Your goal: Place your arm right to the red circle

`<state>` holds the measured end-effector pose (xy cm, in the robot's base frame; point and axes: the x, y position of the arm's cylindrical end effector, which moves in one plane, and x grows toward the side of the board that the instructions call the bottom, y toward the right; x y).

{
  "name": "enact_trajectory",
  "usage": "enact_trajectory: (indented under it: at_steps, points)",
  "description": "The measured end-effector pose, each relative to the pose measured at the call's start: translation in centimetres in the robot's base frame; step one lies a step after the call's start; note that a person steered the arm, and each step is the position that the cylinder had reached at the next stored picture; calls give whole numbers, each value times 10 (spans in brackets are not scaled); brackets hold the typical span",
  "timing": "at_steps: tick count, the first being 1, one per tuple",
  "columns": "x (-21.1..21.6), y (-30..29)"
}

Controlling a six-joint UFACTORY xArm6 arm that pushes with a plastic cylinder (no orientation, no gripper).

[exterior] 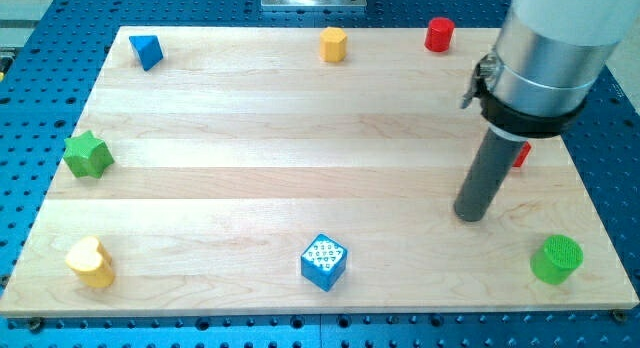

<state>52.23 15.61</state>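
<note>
Camera view: red circle, small rigid cylinder near wooden board's top edge, probably light and easy to slide. No pincer fitted, only my tip, well below the circle, touching nothing; needs no grasping, just parking at its right side.

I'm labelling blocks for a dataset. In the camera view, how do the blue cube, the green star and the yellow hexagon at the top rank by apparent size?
1. blue cube
2. green star, nearly alike; the cube sits nearer the view's bottom, so unsure
3. yellow hexagon

one camera looks steeply down over the whole board.
</note>
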Motion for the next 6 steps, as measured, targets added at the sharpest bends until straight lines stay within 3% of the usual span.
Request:
enact_trajectory:
  at_steps: [2,3,4,6]
  points:
    - [-40,-69]
    - [-123,-72]
    - [-160,-13]
    - [-169,67]
